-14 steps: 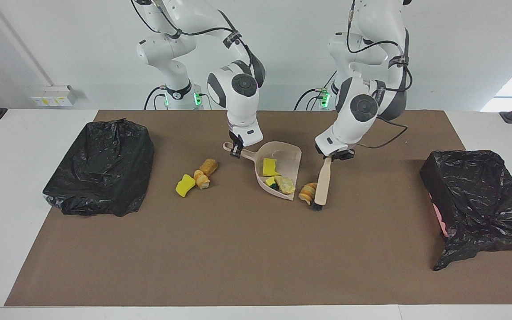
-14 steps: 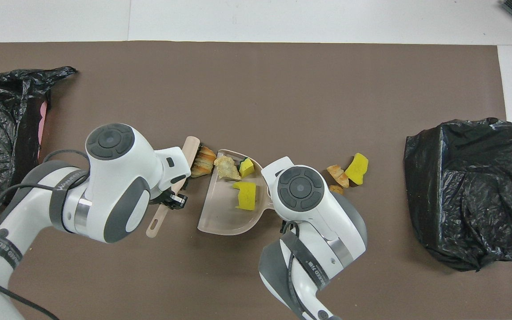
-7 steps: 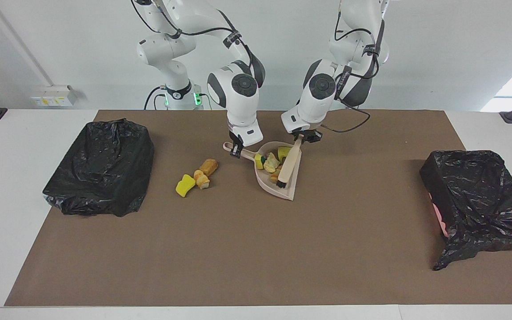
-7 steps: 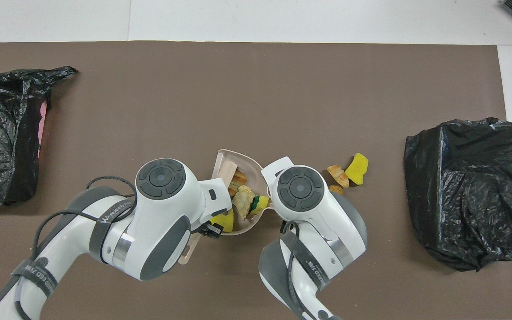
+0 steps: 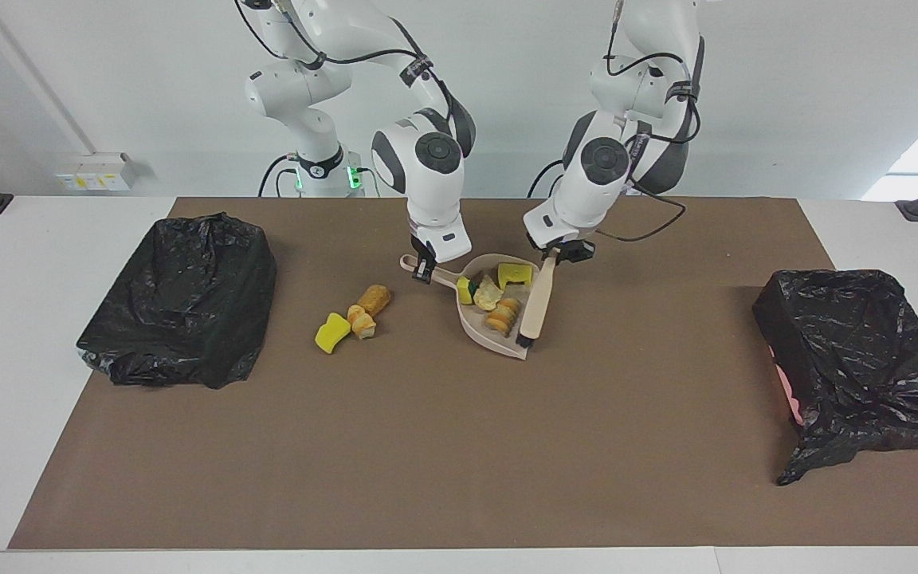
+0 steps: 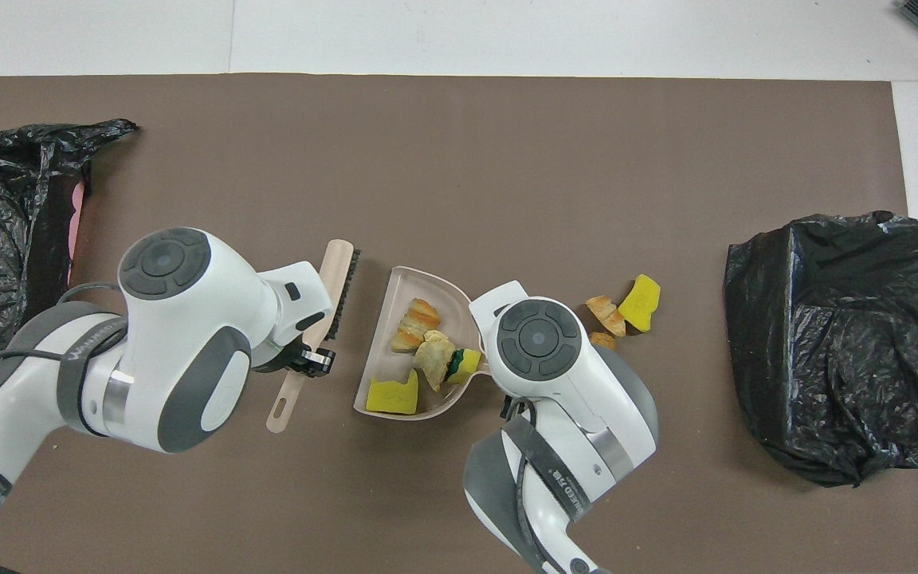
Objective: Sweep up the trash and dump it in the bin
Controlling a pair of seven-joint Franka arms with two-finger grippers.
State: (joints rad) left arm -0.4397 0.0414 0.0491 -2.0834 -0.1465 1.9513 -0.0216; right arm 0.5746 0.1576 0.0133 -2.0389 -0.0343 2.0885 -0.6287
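Gripped by the handle in the right gripper [image 5: 425, 272], fingers clenched on it: a beige plastic dustpan [image 5: 528, 317], flat on the brown mat [image 5: 459, 446] near the middle of the edge closest to the robots. Heaped inside — part of the trash [image 5: 500, 313]: a ridged golden pastry piece, a pale flaky one, a yellow sponge chunk with a wavy edge, a smaller chunk with a dark green side. Held in the left gripper [image 5: 557, 253], clamped on the thin handle: a beige brush [image 5: 539, 303], black bristles down, held above the mat, a little short of the dustpan's open lip at the side toward the left arm's end. Out on the mat, beside the dustpan toward the right arm's end — more trash [image 5: 351, 319]: one curved yellow sponge chunk and a few golden-brown bread pieces, close together. At each end of the mat, a bin under crinkled, glossy black plastic: a low boxy bin [image 5: 180, 299] at the right arm's end, another bin [image 5: 857, 359] at the left arm's end with a strip of pink showing under the liner. Printed on a strap of the left arm, partly readable in the overhead view: "WANHEDA".
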